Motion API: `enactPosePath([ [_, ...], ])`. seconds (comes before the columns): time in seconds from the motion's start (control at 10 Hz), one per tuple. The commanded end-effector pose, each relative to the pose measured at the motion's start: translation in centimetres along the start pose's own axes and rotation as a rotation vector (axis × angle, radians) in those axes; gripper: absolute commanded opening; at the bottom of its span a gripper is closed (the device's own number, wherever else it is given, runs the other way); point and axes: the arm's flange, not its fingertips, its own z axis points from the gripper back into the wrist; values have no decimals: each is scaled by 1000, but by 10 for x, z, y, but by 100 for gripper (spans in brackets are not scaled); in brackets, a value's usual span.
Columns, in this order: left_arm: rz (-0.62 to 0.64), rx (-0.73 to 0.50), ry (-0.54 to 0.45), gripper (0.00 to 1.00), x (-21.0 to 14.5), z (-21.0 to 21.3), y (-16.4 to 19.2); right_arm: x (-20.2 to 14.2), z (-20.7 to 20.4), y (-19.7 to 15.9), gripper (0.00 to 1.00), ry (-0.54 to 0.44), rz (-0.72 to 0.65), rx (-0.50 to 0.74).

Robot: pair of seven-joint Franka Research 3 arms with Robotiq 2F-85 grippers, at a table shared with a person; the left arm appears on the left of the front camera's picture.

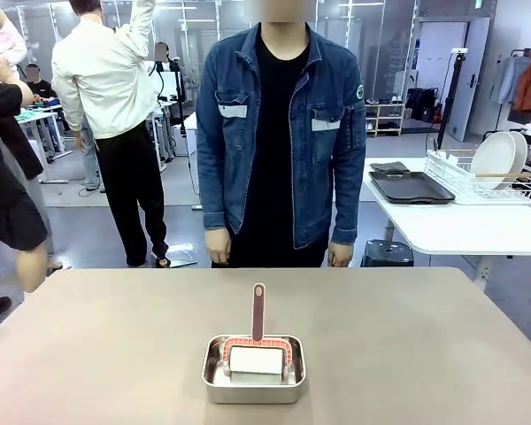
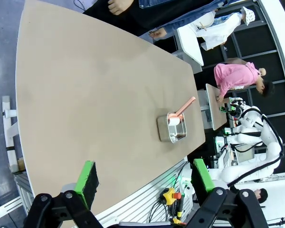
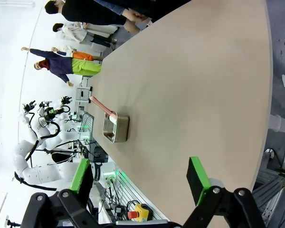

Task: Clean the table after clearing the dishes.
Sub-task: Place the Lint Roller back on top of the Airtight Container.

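While both arms hang back at the robot's edge of the worktop, nothing is gripped yet, and the risks all lie in the first reach.

On the left side, the left gripper holds its fingers spread wide with nothing between them, high above the near edge. Reaching from there means a long diagonal approach, and a misjudged descent could knock the steel pan instead of meeting the tool.

At the middle, the pan sits near the robot's edge of the bare beige top, with a roller lying inside it and its pink handle standing up and leaning toward the person. That handle looks thin, so a grip placed off-centre could let it twist or slip. Pulling up at an angle might drag the light pan along or tip it over the close edge.

On the right side, the right gripper likewise has its green-padded fingers apart and empty. If both arms go for the handle together, they may collide over the pan.

The plates stand in a rack on the white side table, beside a black tray, so clearing appears done. The person stands right at the far edge, hands low, and a sweeping stroke carried too far could reach them.
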Motion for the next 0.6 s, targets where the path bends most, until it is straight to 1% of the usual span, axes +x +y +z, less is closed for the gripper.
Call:
enactPosePath([
  [0.0,-2,-12,-3,100,0,4,-3,-8,-2,4,100,7,17,1],
  [0.5,-2,-12,-3,100,0,4,-3,-8,-2,4,100,7,17,1],
])
